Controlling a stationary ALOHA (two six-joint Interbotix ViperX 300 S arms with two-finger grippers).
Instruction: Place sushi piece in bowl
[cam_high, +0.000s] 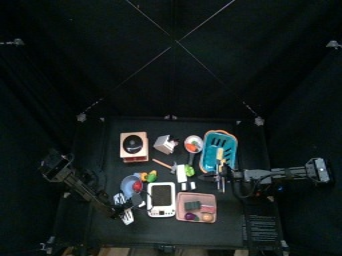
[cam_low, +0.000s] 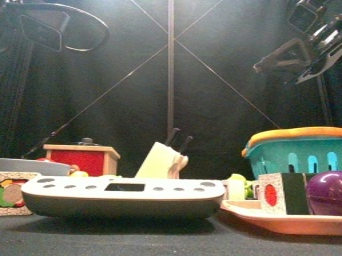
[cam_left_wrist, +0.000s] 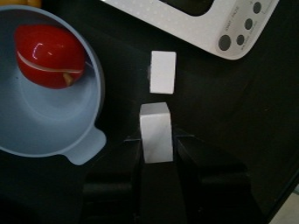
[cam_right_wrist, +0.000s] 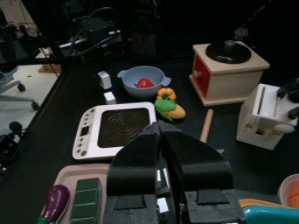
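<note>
In the left wrist view my left gripper (cam_left_wrist: 156, 168) is shut on a white block-shaped sushi piece (cam_left_wrist: 156, 140), held just off the spout of the light blue bowl (cam_left_wrist: 41, 105). The bowl holds a red round thing (cam_left_wrist: 49, 57). A second white piece (cam_left_wrist: 163, 72) lies on the table beyond it. In the top view the left gripper (cam_high: 123, 207) is at the front left beside the bowl (cam_high: 134, 185). My right gripper (cam_right_wrist: 170, 144) is shut and empty, hovering right of centre (cam_high: 221, 180).
A white toy cooktop and a pink tray (cam_high: 197, 208) of toy food lie at the front. A teal basket (cam_high: 221, 148), a red wooden box (cam_high: 134, 146) and a small white thing (cam_high: 164, 143) stand behind.
</note>
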